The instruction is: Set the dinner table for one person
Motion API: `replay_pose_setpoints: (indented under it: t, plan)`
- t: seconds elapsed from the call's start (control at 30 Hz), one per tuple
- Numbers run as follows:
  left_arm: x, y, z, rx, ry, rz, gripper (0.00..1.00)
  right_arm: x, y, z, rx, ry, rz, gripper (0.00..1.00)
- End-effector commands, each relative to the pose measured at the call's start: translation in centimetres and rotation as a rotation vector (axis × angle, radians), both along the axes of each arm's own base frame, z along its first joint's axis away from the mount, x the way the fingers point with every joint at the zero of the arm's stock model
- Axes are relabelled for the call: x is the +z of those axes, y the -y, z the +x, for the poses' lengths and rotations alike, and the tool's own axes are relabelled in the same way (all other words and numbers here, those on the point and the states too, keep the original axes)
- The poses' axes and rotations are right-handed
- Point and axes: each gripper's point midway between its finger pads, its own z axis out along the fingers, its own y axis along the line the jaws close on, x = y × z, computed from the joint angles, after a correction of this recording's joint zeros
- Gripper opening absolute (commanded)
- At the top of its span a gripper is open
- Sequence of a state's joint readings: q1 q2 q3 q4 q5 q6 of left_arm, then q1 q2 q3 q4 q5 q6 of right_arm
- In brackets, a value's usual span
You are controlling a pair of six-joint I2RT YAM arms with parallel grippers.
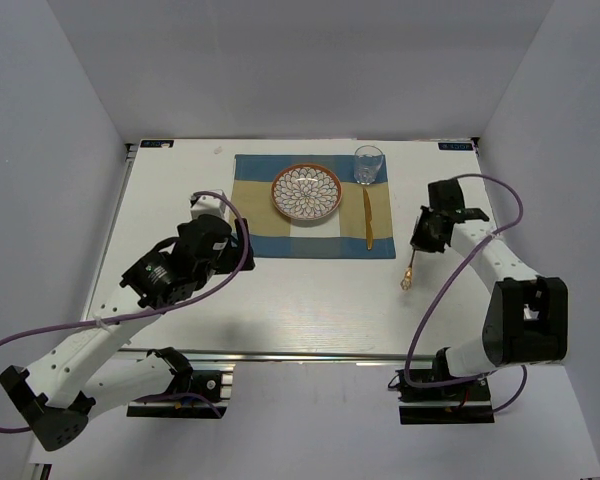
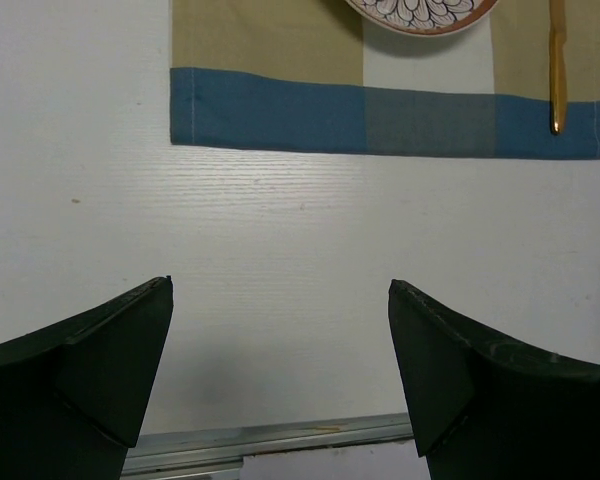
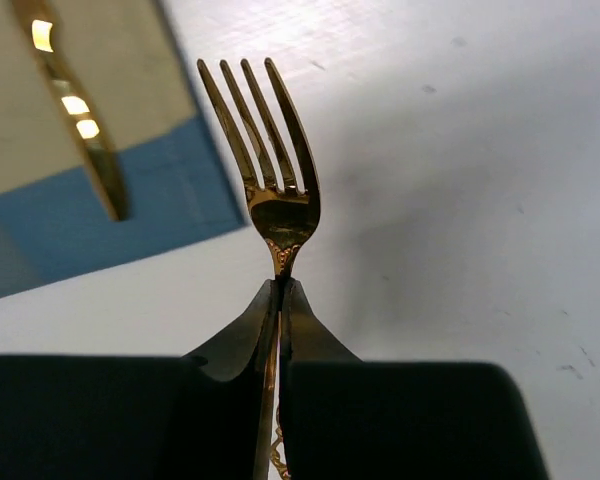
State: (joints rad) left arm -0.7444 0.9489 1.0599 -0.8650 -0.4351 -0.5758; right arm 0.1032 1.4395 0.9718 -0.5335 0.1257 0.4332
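Fork (image 3: 275, 190) clamped at neck by R gripper (image 3: 280, 290), just right of placemat (image 1: 250, 215); prob. for transfer to left of plate (image 1: 307, 192); L gripper (image 2: 280, 300) fingers apart, empty, over dinner table (image 1: 310, 300).

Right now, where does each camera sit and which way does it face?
Top: above and behind the bases, looking down on the table; left arm and right arm show.
Left wrist: well above the table, facing the placemat's near edge; the open left pincer shows.
Right wrist: looks along the shut right pincer at the fork it grips.
Shared: all three show the placemat and the gold utensil on it.
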Motion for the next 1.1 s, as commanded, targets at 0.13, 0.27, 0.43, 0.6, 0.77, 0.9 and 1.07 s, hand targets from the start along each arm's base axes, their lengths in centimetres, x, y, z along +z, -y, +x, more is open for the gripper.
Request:
replay_pose_setpoints:
  t: [0.13,0.27,0.43,0.6,0.77,0.9,1.07]
  plan:
    - [2.9,-2.1,1.1,0.096,0.093,0.053,0.98,4.3,-9.8,5.4,0.172,0.088,0.130,0.00]
    - [3.7,-2.9,2.1,0.152,0.114,0.098,0.98,5.4,-16.8,7.7,0.284,0.114,0.183,0.00]
    - [2.4,-3.8,1.9,0.198,0.129,0.100,0.98,6.0,-25.6,9.9,0.392,0.135,0.237,0.00]
    - [1.5,-4.6,1.6,0.231,0.124,0.100,0.98,4.7,-32.4,11.1,0.454,0.117,0.296,0.00]
    - [1.1,-5.3,1.7,0.263,0.119,0.105,0.98,5.7,-38.2,12.2,0.483,0.155,0.376,0.00]
    - [0.9,-6.4,1.6,0.319,0.126,0.119,0.98,2.5,-41.1,12.2,0.462,0.130,0.427,0.00]
    - [0.7,-7.1,1.4,0.343,0.130,0.121,0.98,1.2,-44.3,12.3,0.433,0.141,0.477,0.00]
